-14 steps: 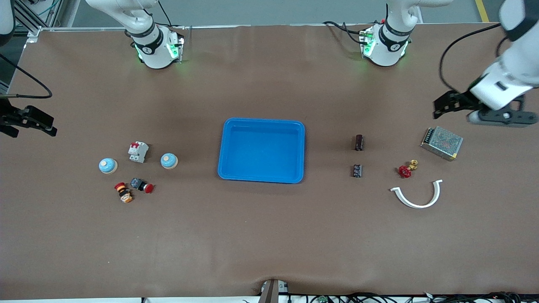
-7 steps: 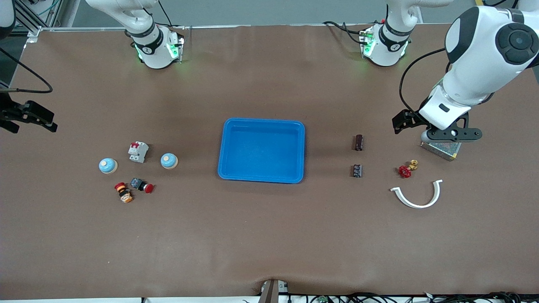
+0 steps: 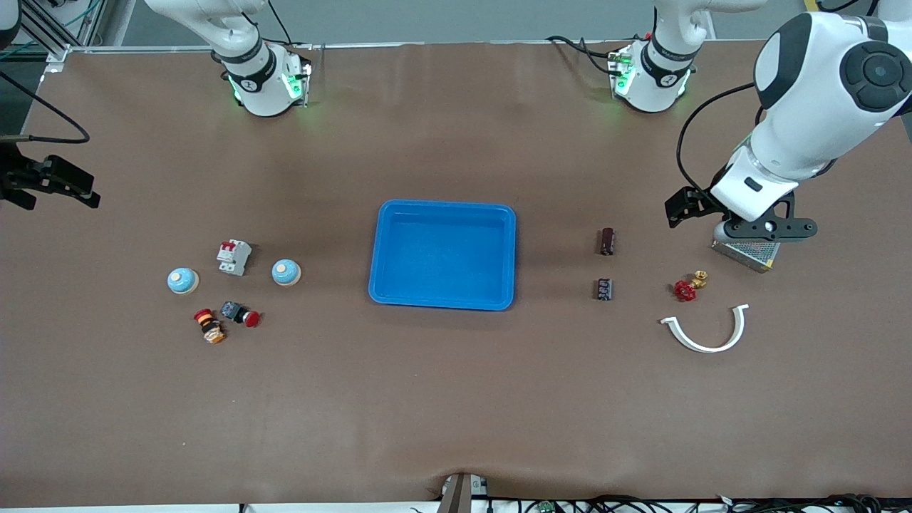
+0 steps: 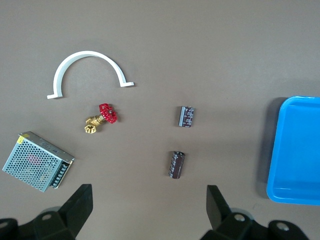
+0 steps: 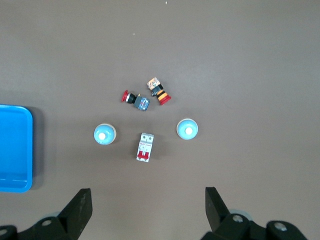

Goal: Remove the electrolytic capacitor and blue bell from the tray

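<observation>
A: The tray (image 3: pixel 442 254) sits mid-table in the front view, bright blue and with nothing in it. Two electrolytic capacitors (image 3: pixel 607 241) lie on the mat toward the left arm's end, the second capacitor (image 3: pixel 604 289) nearer the camera. Two blue bells lie toward the right arm's end: one blue bell (image 3: pixel 286 271) close to the tray, the other bell (image 3: pixel 182 280) out past the circuit breaker (image 3: pixel 234 256).

B: What changed?

A: Over the last second the left arm swung in from the table edge; its left gripper (image 3: pixel 741 231) now hangs over the mesh power supply (image 3: pixel 749 252). The right gripper (image 3: pixel 43 187) crept slightly along its table edge. The parts have not shifted. With the tray bare, I judge the removal done.

B: Left wrist view?

A: Fingers (image 4: pixel 77 202) spread wide, holding nothing. Below: the capacitors, a red-handled brass valve (image 4: pixel 101 118), a white curved clip (image 4: pixel 90 71), the power supply, the tray's corner.

B: Right wrist view?

A: Jaws also spread and bare, over both bells, the breaker and two push-button switches (image 5: pixel 148 95).

B: Surface, room?

A: A brown mat, faintly wrinkled; grey floor at the bases, cables at the camera-side edge.
</observation>
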